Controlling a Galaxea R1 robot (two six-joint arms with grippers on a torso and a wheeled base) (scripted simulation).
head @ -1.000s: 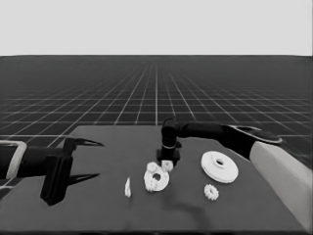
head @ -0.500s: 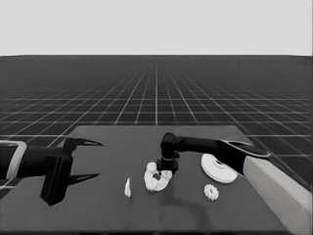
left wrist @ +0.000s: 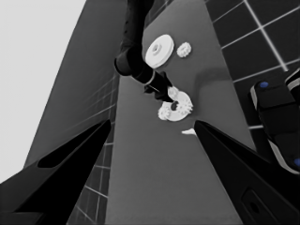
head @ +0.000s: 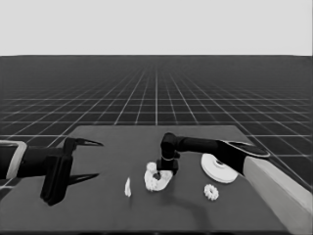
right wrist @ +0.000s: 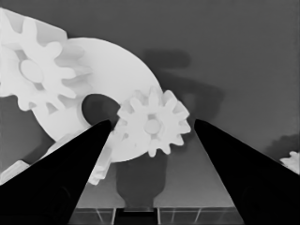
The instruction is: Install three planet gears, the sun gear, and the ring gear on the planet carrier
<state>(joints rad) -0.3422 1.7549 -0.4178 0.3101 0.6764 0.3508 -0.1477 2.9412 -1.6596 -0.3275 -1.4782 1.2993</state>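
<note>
My right gripper (head: 165,171) reaches to the middle of the table and stands open over the planet carrier (head: 157,183), the smaller round part. In the right wrist view one planet gear (right wrist: 152,125) lies between its fingers on the carrier's (right wrist: 108,70) edge beside the dark centre hole. A second gear (right wrist: 37,75) sits on the far side, and a third is partly hidden behind one finger (right wrist: 70,178). The sun gear (head: 211,192) lies loose on the table to the right. The ring gear (head: 217,169), the larger round part, lies behind that gear.
My left gripper (head: 99,159) waits open over the table's left end, holding nothing. A thin white piece (head: 127,187) stands between it and the carrier. The right arm's pale forearm (head: 279,191) fills the lower right corner. Dark machinery (left wrist: 276,122) with blue lights shows past the table's edge.
The right gripper has come down and toward the table's front, from above and behind the carrier onto it. The left arm has not moved.
</note>
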